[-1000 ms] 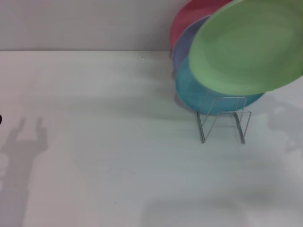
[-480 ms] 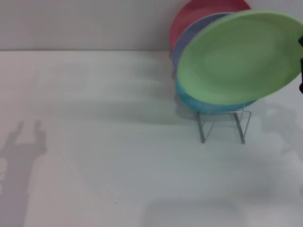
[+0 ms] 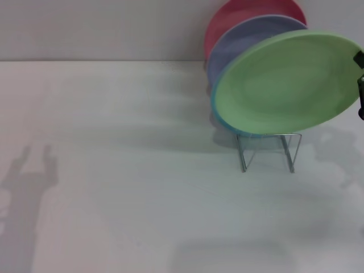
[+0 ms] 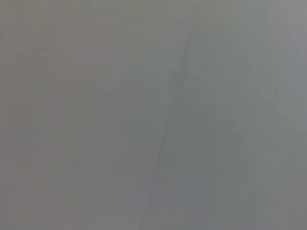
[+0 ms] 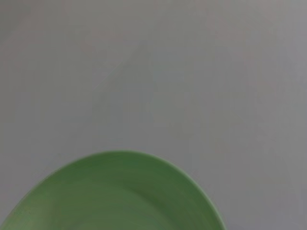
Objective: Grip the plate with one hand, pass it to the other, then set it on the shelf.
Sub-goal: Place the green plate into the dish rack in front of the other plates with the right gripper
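Head view: white tabletop point(image 3: 125, 187), no readable writing. Green plate point(image 3: 284, 85) tilts above the wire shelf point(image 3: 267, 151), in front of lavender point(image 3: 239, 40) and pink point(image 3: 233, 17) plates — its right rim meets the right end effector point(image 3: 360, 85), grip state unclear. Left end effector unseen.

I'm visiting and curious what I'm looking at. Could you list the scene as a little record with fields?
Held item: green plate, tilted, in front of the other plates
Holder: right gripper, only its edge visible at the plate's right rim
Rack: wire shelf on the white table
Already racked: pink plate, lavender plate, blue plate mostly hidden
Left gripper: out of sight
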